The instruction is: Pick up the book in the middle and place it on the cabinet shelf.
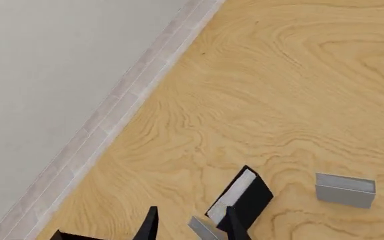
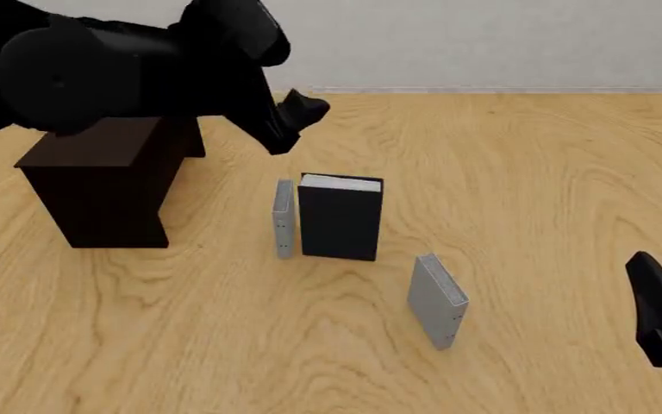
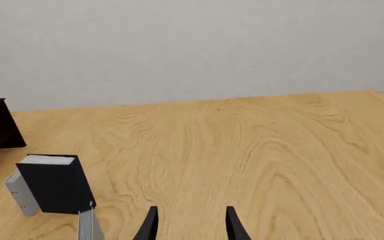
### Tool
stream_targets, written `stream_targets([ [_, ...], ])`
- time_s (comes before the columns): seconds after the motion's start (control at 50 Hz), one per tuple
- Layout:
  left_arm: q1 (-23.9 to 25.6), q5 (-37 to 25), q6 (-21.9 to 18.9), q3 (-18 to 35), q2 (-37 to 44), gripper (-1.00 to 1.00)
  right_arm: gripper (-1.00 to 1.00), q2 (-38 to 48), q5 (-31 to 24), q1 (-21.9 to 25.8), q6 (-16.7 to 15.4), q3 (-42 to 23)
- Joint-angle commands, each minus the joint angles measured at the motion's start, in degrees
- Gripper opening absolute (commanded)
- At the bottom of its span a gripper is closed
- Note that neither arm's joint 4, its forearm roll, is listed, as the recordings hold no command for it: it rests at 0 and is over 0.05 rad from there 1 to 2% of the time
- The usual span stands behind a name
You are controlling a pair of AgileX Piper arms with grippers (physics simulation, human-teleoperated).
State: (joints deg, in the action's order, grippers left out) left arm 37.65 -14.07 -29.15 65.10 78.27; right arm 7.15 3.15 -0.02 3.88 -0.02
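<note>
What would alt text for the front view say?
A thick black book stands between two thin grey books on a wooden table. The left gripper hovers behind it, beside a dark cabinet.

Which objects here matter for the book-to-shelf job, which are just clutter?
Job:
- black book, standing upright in the middle
- cabinet, far left, flat top
- left tool, open, above the black book

Lying about:
- thin grey book, upright just left of the black one
- grey book, nearer, to the right
- right tool, open, holding nothing
</note>
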Motion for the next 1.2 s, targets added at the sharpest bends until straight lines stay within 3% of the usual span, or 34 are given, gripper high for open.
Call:
stream_targets([
  [0.02, 1.41, -6.82, -2.16, 5.70, 5.53, 1.00, 1.00, 0.96, 0.55, -0.14, 0.53, 0.01],
  [0.44, 2.22, -7.76, -5.49, 4.67, 11.06, 1.00, 1.00, 1.52, 0.81, 0.19, 0.73, -0.02],
  [0.58, 4.27, -4.92, -9.17, 0.33, 10.83, 1.00, 1.00, 2.16, 1.23, 0.72, 0.11, -0.03],
  [0.86, 2.08, -5.91, -11.04, 2.07, 13.89, 1.00, 1.00, 2.95, 1.86, 0.98, 0.04, 0.00],
  [1.2, 1.62, -5.42, -9.92, 3.89, 17.80, 1.00, 1.00, 2.47, 1.27, 1.05, 0.28, 0.00],
])
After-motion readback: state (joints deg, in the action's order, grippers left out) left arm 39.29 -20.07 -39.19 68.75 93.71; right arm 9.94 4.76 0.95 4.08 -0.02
